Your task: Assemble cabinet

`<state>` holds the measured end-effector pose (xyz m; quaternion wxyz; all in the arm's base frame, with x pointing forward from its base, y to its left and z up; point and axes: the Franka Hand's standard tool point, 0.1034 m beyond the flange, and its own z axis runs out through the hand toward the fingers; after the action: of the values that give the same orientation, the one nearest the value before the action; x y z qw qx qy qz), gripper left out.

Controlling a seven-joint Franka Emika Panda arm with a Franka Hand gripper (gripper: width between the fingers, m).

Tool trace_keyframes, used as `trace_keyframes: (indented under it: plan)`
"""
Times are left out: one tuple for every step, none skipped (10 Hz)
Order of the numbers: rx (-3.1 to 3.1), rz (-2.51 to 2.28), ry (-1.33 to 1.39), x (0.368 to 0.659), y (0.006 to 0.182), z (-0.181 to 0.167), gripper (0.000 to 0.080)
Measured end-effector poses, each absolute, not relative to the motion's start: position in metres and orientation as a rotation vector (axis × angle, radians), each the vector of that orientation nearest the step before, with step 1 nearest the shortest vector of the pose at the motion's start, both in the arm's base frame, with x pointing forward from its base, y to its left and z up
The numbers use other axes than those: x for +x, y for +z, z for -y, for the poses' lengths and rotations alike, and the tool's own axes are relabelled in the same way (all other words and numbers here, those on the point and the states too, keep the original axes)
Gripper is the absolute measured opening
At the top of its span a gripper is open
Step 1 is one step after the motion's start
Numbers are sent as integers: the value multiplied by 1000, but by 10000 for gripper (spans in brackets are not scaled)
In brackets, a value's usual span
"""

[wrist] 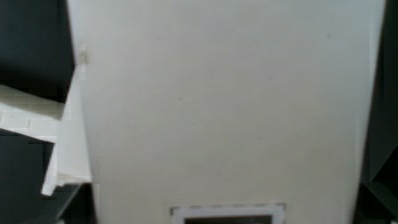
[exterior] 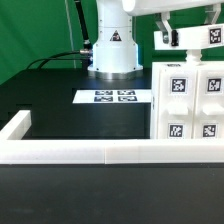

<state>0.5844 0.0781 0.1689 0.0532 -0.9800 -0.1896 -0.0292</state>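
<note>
The white cabinet (exterior: 190, 103) stands upright at the exterior view's right, with several black-and-white tags on its front. A white block with a tag (exterior: 210, 38) sits at its top. My gripper (exterior: 168, 38) is at the cabinet's top left corner, right against that block. In the wrist view a flat white cabinet panel (wrist: 222, 110) fills almost the whole picture, with one tag (wrist: 228, 213) at its edge. My fingers show on either side of the panel, gripping it.
The marker board (exterior: 114, 97) lies flat on the black table in front of the robot base (exterior: 112, 50). A low white border rail (exterior: 90, 152) runs along the front and up the exterior view's left side. A green backdrop stands behind.
</note>
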Motion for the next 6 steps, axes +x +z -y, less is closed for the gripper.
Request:
trace_keyframes:
  plan:
    - [-2972,587,-79,592,169,-79,560]
    - [-2968,588,-79,600,167,-81,560]
    - [-2967,589,-77,602,164,-82,560]
    - [-2966,588,-72,602,162,-82,560]
    - [-2966,587,-68,601,159,-82,560]
    - [-2968,585,-81,601,158,-81,560]
